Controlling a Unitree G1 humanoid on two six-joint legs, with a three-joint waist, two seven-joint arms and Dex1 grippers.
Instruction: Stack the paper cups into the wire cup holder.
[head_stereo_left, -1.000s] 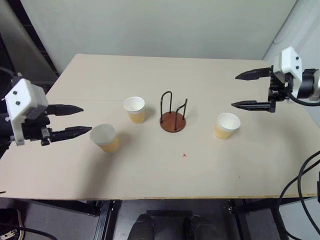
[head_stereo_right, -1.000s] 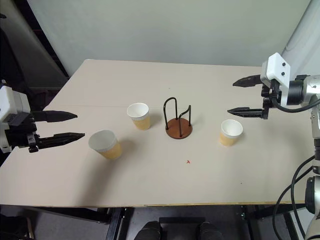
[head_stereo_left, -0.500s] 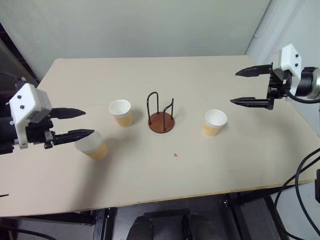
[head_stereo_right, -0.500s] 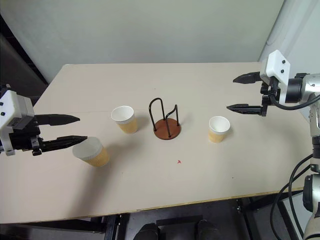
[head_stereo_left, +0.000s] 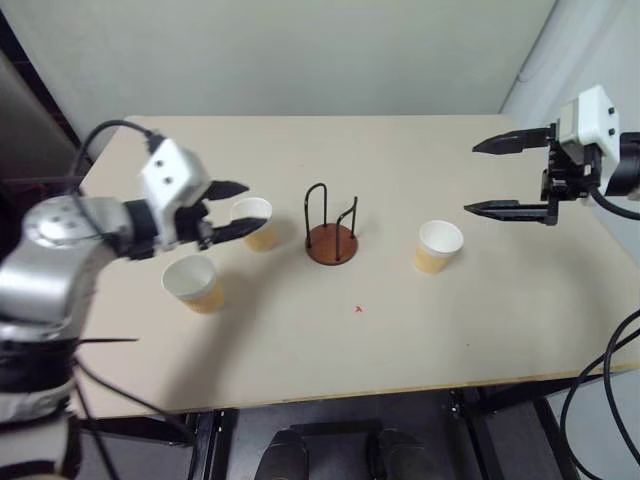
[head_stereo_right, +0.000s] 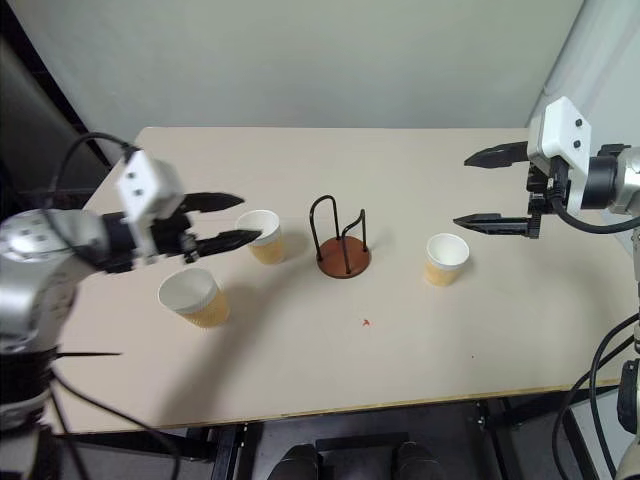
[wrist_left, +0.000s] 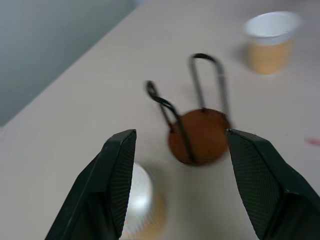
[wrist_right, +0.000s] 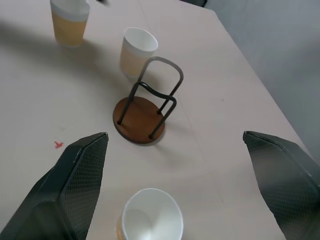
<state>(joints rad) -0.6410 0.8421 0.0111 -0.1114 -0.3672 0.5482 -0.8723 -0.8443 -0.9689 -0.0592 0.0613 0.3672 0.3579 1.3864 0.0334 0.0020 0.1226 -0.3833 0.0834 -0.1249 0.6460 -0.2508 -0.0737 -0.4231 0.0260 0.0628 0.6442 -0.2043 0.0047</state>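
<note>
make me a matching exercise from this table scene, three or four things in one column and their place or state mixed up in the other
Things:
1. wire cup holder
2. left gripper
3. right gripper
4. cup nearest the table's front edge

Places or states:
A. open, fingertips well above the cups left of the holder
B. stands on the robot's left side of the table
C. empty, in the middle of the table
D. open wide, above the table beyond the right-hand cup

Pairs: 1-C, 2-A, 3-D, 4-B
</note>
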